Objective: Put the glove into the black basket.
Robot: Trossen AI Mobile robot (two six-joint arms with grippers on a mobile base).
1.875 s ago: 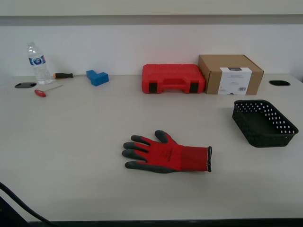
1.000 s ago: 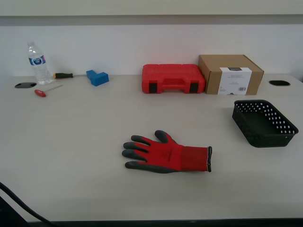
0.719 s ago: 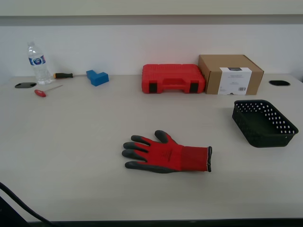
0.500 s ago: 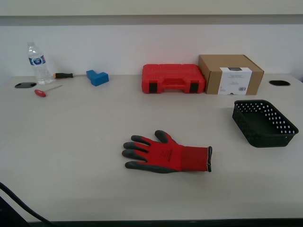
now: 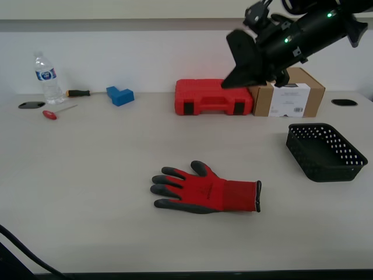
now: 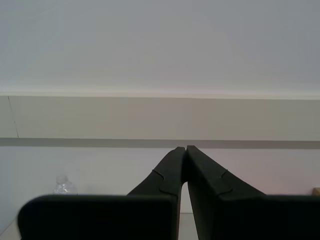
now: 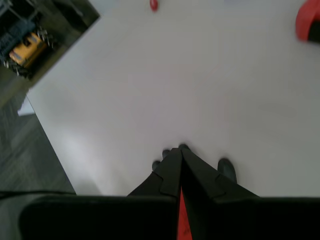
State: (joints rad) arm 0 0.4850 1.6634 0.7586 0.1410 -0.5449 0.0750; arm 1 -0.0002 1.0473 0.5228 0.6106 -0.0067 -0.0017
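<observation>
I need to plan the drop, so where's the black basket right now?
The black basket sits on the table at the exterior view's right, in front of the cardboard box, with the glove off to its left.

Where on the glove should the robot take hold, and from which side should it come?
Best guess: grip the cuff, coming straight down from above. The glove lies flat on the table, so no edge offers a sideways hold. The cuff end points toward the basket and has bare table around it, while the dark fingers spread out thin.
</observation>
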